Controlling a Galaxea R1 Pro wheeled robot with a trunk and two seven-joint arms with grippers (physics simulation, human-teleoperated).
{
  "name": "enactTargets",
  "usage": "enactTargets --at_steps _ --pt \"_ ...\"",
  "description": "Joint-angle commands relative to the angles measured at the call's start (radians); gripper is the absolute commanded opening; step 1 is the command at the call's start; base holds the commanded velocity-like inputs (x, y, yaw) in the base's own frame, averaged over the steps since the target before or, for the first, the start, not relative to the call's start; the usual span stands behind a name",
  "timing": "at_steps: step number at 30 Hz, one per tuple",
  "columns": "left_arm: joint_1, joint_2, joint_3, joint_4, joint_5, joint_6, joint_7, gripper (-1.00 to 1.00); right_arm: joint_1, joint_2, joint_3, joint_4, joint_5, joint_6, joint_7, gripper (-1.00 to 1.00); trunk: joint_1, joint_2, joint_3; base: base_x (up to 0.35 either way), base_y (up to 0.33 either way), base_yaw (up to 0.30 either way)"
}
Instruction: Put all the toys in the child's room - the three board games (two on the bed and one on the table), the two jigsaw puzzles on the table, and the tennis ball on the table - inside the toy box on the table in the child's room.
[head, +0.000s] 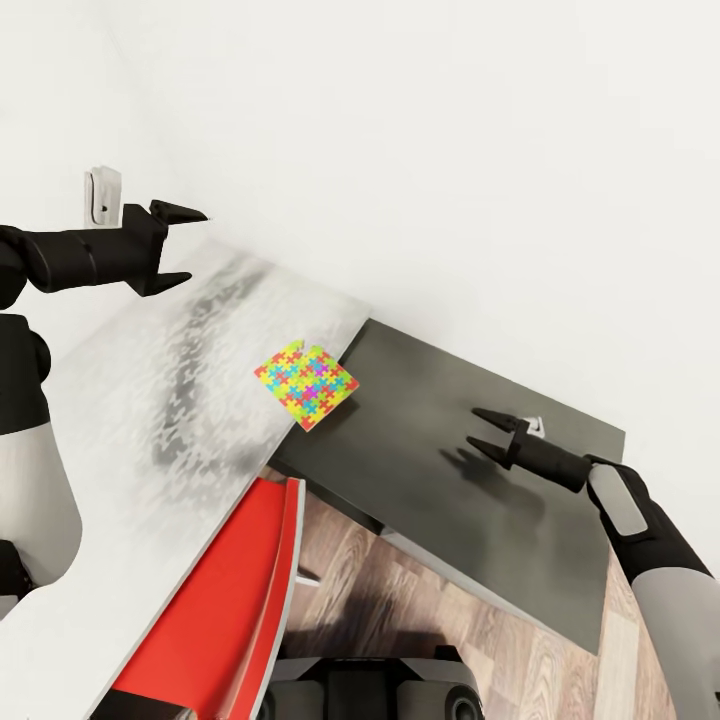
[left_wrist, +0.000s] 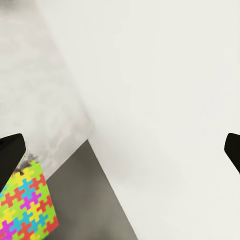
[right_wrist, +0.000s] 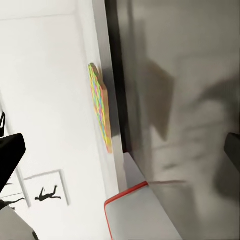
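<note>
A multicoloured jigsaw puzzle (head: 305, 384) lies flat on the table's pale grey top (head: 150, 400), at the edge where the dark grey section (head: 440, 500) begins. The left wrist view catches the puzzle (left_wrist: 25, 205) too, and the right wrist view has the puzzle (right_wrist: 100, 105) edge-on. My left gripper (head: 185, 245) hovers open, raised over the pale top's far left part, well away from the puzzle. My right gripper (head: 482, 430) is open just above the dark section, to the puzzle's right, with nothing between its fingers. The toy box, board games and tennis ball are out of view.
A red chair (head: 230, 610) stands tucked against the table's front edge, below the puzzle. A white part of my own arm sits behind the left gripper. Wood-plank floor (head: 480, 640) runs under the dark section. The right wrist view includes a black silhouette print (right_wrist: 47, 192) on the wall.
</note>
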Motion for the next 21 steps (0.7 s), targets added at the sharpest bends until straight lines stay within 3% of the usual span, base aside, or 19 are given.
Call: enactTargets --at_steps 1,21 --pt "-0.001 0.000 0.001 0.000 0.008 0.006 0.010 1.00 0.000 0.001 -0.001 0.003 0.004 0.001 0.005 1.00 0.001 -0.002 -0.001 0.000 0.000 0.161" --pt "-0.007 0.000 0.001 0.000 0.010 0.005 0.010 1.00 -0.001 0.002 -0.003 0.055 0.006 -0.024 0.000 1.00 0.001 -0.002 -0.001 0.000 0.000 0.245"
